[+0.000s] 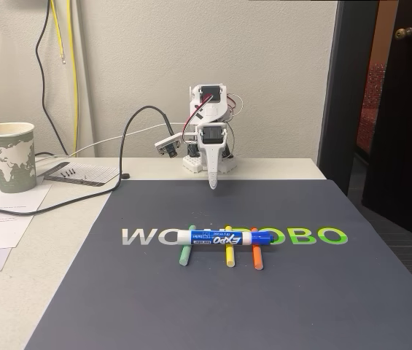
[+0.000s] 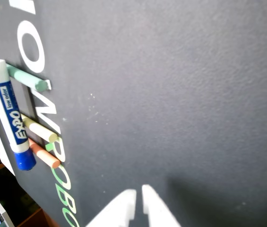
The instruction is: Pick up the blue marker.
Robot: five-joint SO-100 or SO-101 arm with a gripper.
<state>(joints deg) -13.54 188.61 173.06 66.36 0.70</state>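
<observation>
Marker (image 1: 222, 238): blue, lies crosswise on three sticks near the middle of the dark mat (image 1: 154, 306), over its lettering; cap end to the right in the fixed view.
Sticks: green (image 1: 186, 254), yellow (image 1: 229, 256), orange (image 1: 257, 258), side by side, pointing near-to-far under the marker.
Gripper (image 1: 213, 184): at the mat's far edge, well apart from the marker, tips down, jaws nearly together, holding nothing.
Cup (image 1: 7, 155): paper, far left on the table (image 1: 52, 240).

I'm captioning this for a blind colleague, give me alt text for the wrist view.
A blue marker lies across green, yellow and orange sticks on a dark mat at left. The white hand enters from the bottom edge, fingertips nearly together, away from them.
</observation>
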